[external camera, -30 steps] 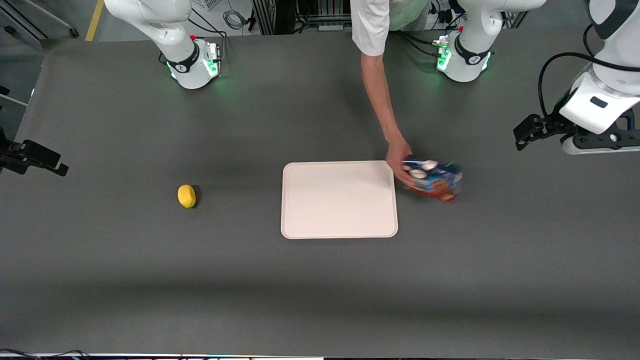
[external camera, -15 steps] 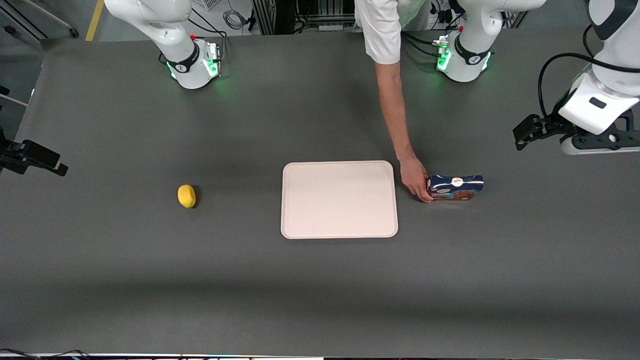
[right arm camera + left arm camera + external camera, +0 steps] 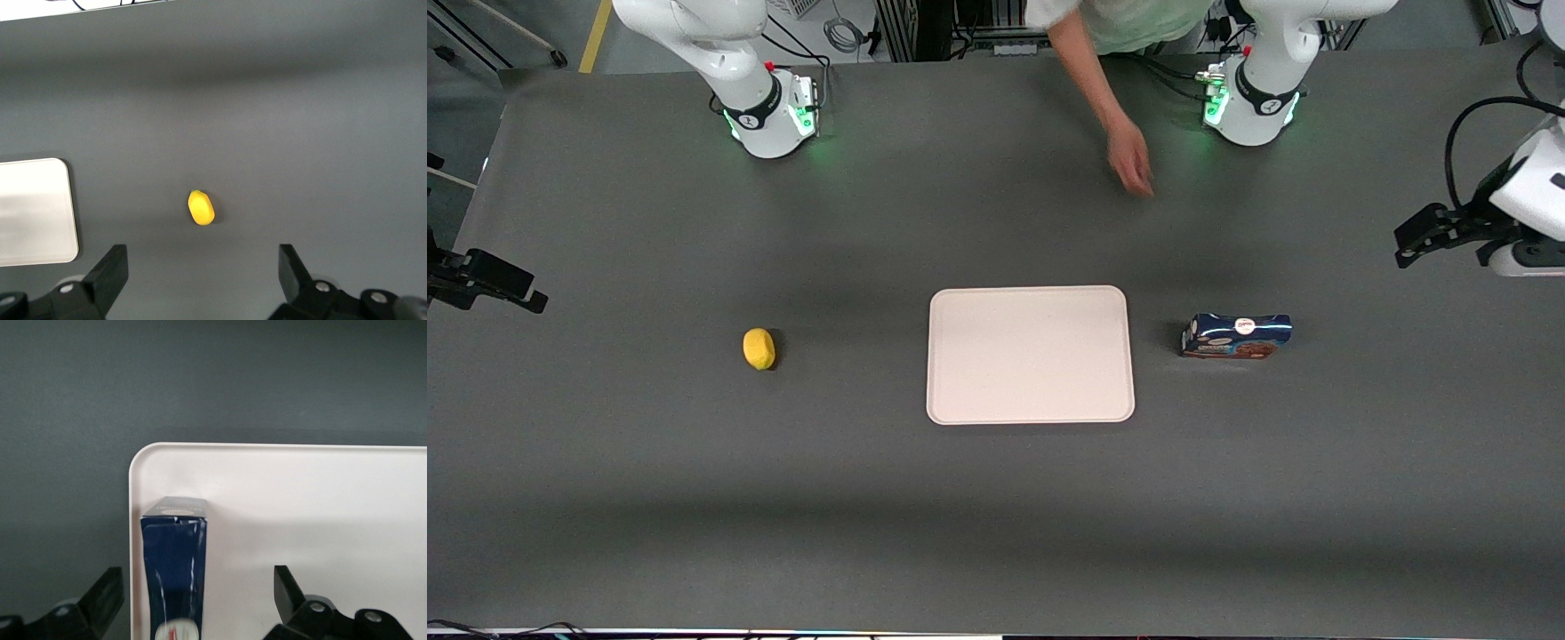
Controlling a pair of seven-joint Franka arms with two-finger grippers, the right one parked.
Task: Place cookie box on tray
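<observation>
One small elongated dark navy-blue cookie box (image 3: 1236, 336) lies on its side on the grey worktop (image 3: 694, 498), right of centre in the front frame, just beside the large flat pale pinkish-white tray (image 3: 1031, 354) and apart from it. Step in hand: approach. The gripper (image 3: 1409, 243), at the right edge, hangs open and empty. Next move: descend over the box, straddle its narrow width, close.

Navy cookie box (image 3: 1236, 335) with white logo, pale pink tray (image 3: 1031, 354), black pincer (image 3: 199, 603)
</observation>
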